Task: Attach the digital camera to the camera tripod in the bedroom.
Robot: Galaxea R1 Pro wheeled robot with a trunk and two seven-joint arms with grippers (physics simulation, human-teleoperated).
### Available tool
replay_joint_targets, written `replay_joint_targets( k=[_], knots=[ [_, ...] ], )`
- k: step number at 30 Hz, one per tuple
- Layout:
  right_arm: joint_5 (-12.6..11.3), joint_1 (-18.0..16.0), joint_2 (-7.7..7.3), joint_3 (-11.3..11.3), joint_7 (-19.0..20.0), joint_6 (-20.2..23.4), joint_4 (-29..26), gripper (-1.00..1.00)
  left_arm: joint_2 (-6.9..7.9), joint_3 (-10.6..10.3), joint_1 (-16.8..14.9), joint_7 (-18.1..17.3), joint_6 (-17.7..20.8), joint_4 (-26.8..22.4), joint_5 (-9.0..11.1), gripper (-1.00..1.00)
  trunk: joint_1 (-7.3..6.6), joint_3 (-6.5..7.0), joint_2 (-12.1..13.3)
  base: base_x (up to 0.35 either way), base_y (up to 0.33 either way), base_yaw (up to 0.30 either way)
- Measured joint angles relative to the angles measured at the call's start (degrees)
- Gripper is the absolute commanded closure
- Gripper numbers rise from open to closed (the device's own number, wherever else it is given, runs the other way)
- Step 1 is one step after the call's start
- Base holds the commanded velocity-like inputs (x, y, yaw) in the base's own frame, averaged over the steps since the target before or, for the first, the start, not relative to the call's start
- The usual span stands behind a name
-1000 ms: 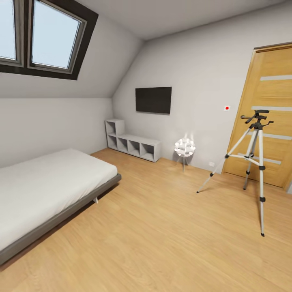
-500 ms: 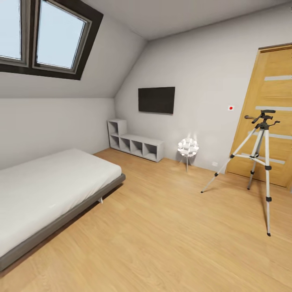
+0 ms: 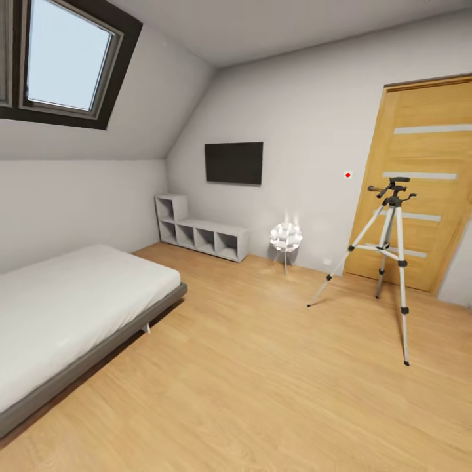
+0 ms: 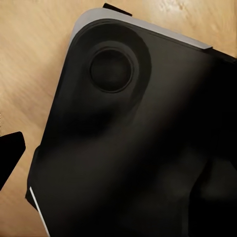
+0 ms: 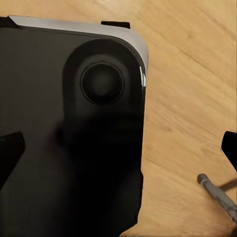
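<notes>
Where door stands, camera tripod upright on floor — finger states: cannot tell.

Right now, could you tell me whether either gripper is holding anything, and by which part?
Nothing appears held: no object sits between the dark fingertips seen in the wrist views. The camera tripod stands untouched by the door.

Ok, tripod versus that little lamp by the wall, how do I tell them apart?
The tripod is tall, with long silver legs splayed wide; the lamp is low, on thin short legs. The tripod ends in a black head with a handle; the lamp ends in a glowing white cluster of bulbs. The tripod stands before the door; the lamp stands at the grey wall, near the shelf. Both stand upright on the wood floor.
</notes>
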Motion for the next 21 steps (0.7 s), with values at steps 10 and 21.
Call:
replay_joint_targets(
  k=[10,21],
  knots=[
    [-0.01,0.00,-0.08,0.00,-0.02,-0.04,0.00,-1.00,-0.05,0.00,0.00,-0.03,-0.01,-0.02,0.00,-1.00,-0.01,0.26,0.00,-0.232,0.047,-0.236],
    [-0.01,0.00,-0.10,0.00,0.00,-0.03,0.02,-1.00,0.02,0.03,0.00,-0.03,-0.01,-0.02,0.02,-1.00,-0.02,0.52,0.00,-0.037,0.009,-0.238]
  ],
)
